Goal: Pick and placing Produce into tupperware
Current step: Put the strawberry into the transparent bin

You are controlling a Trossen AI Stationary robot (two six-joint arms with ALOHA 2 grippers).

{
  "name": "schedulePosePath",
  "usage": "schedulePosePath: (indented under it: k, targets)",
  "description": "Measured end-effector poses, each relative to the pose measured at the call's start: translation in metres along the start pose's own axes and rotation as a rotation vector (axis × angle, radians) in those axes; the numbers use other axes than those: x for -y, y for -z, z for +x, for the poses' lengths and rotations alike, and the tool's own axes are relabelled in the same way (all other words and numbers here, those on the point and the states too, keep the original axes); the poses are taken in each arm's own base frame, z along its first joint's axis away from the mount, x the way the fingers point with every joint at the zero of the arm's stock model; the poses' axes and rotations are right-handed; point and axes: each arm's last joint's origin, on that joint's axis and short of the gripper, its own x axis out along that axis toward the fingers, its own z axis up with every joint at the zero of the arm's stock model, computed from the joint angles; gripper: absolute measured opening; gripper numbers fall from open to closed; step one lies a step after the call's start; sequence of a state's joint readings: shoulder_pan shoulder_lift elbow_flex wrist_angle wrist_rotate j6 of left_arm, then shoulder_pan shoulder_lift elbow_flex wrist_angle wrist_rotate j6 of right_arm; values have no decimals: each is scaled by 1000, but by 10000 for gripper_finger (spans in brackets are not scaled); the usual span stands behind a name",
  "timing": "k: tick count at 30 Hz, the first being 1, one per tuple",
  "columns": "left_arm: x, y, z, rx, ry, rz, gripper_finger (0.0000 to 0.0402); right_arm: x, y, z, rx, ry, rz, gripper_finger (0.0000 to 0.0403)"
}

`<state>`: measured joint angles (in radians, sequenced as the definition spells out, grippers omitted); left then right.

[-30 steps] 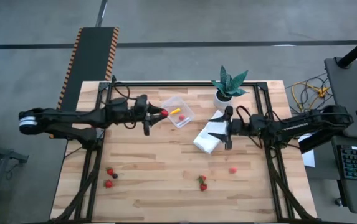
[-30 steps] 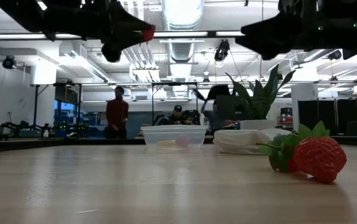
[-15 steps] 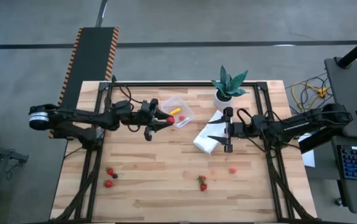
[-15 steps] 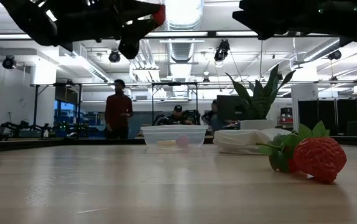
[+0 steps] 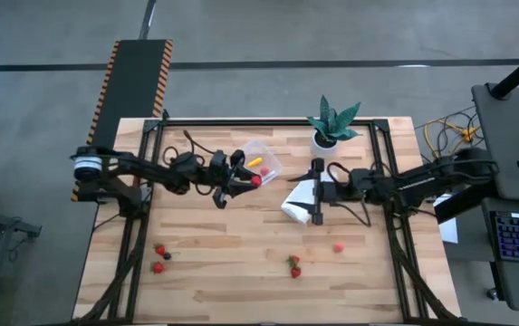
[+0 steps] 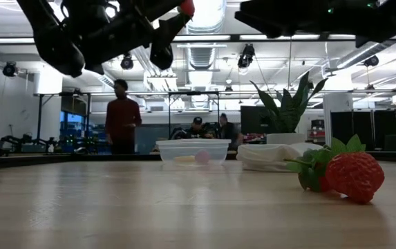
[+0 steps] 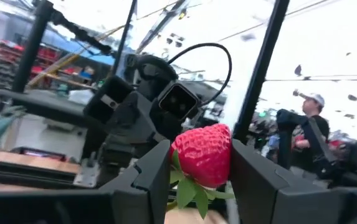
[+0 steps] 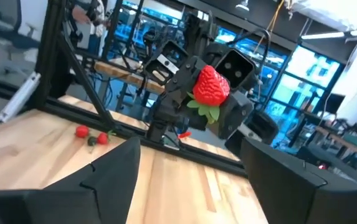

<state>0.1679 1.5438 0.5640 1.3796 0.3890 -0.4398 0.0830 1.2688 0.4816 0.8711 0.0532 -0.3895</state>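
My left gripper [image 5: 251,179] is shut on a red strawberry [image 5: 256,180] and hovers high over the near edge of the clear tupperware [image 5: 259,160]. The tub stands on the table and holds a yellow-orange piece [image 5: 254,163] and a pink piece [image 5: 264,170]. My right gripper [image 5: 313,191] is open and empty above the folded white cloth [image 5: 299,203], facing the left gripper. More strawberries lie on the table at near left [image 5: 158,257] and near middle, and a pink piece at near right [image 5: 338,246]. In the low view one strawberry [image 6: 350,173] lies close by. My left gripper pinches the strawberry's red body [image 7: 202,152] between its two fingers [image 7: 154,177], one on each side. The fingers come level from the table's left. The berry is lifted clear of the table, its green top [image 7: 190,190] hanging downward.
A green potted plant [image 5: 331,125] stands at the far edge behind the cloth. A black frame rail [image 5: 268,121] runs along the table's far side. People stand in the room beyond the table [image 6: 119,115]. Bare wood lies at the table's middle [image 5: 232,231].
My left gripper has carried the strawberry toward the table's right edge, from beside the tupperware's left side to above its near edge, staying shut on it. My right gripper has moved toward the left, farther over the white cloth.
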Motion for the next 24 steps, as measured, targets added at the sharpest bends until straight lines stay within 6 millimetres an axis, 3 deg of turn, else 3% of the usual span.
schedulePosePath:
  k: [11,24]
  targets:
    - [-8,12,7,-9,25,-33,123,0,-6,39,-1,3,-193,292]
    - [-8,13,6,-12,26,-29,123,0,-7,57,-14,24,-266,280]
